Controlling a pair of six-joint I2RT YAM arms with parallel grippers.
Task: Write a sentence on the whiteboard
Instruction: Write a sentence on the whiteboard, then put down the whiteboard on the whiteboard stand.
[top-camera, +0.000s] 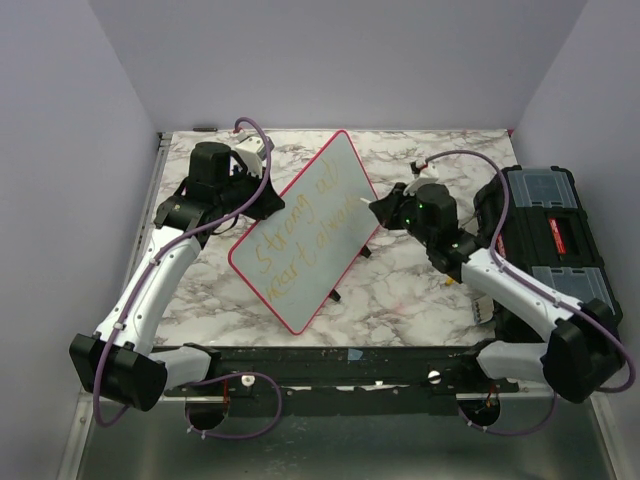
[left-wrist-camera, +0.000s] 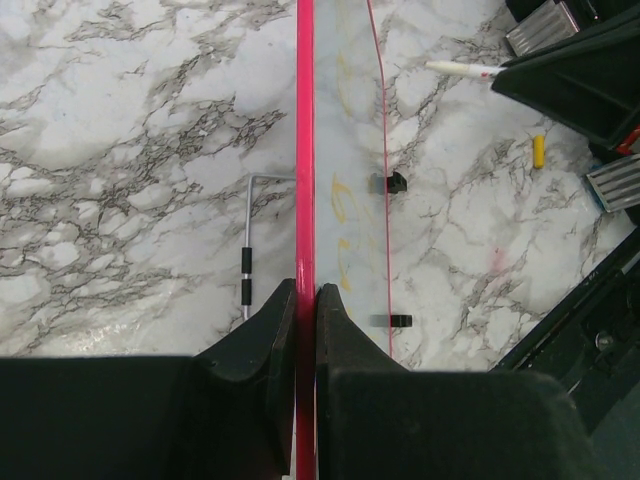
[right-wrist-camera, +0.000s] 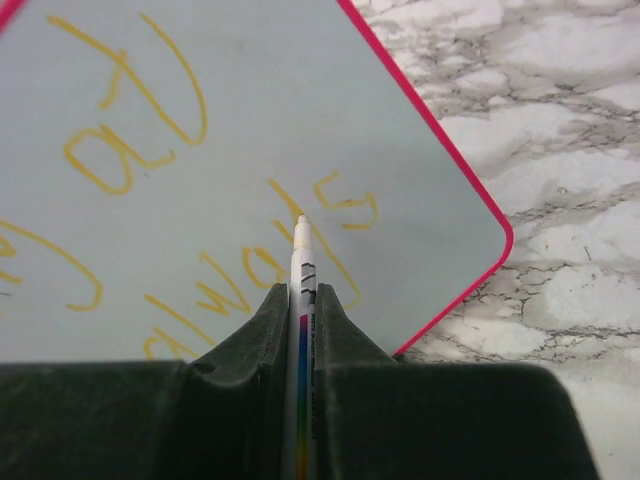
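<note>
hidden or unclear: in the left wrist view the large, rounded-corner, glossy pale grey whiteboard (left-wrist-camera: 345, 150) is seen edge-on, so only faint yellow strokes show. in the right wrist view the frame edges cut off most letters, and the lower barrel of the thin white marker (right-wrist-camera: 301, 250) is buried between the fingers. whether its tip touches the surface cannot be told. from the top view the thin yellow-orange cursive sentence (top-camera: 300, 225) runs in two lines, its words too small to read with confidence.

the whiteboard has a thin red-pink rim and small black feet on the edge towards the right arm. it sits diagonally at the middle of the grey-veined white marble tabletop (top-camera: 420, 290), between the two arms. the left gripper (left-wrist-camera: 305, 300) is clamped on the rim. the right gripper (right-wrist-camera: 302, 295) is closed around the marker, tip over the second line. a small yellow cylinder (left-wrist-camera: 538, 150) lies on the marble. a black plastic tool case (top-camera: 550, 230) stands at the right.
</note>
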